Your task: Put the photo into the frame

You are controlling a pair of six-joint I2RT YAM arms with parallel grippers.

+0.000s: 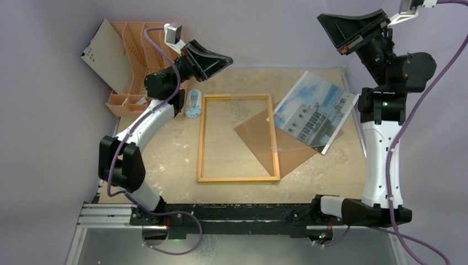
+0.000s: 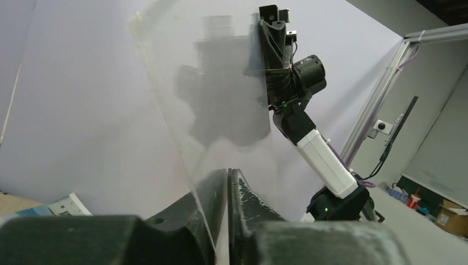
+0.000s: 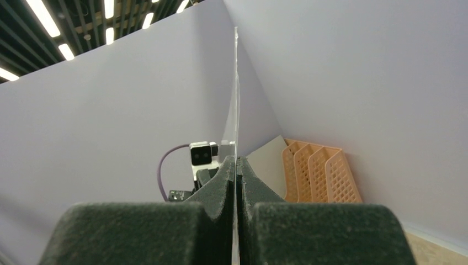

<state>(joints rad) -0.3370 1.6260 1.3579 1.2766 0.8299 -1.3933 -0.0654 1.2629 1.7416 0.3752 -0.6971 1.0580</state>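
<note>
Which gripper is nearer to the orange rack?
Left. The left gripper is raised just right of the rack; the right gripper is far across, at the right rear. Both grip a clear pane.

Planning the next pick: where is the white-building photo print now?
Top view: the printed photo lies face up, tilted, at the table's right, atop the brown backing board, just right of the rectangular yellow frame.

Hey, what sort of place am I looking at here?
Probably a robotics lab test cell: left arm and right arm bolted to an aluminium rail at the table's edge, plain lilac screens walling it in, strip lights on an open ceiling beyond.
</note>
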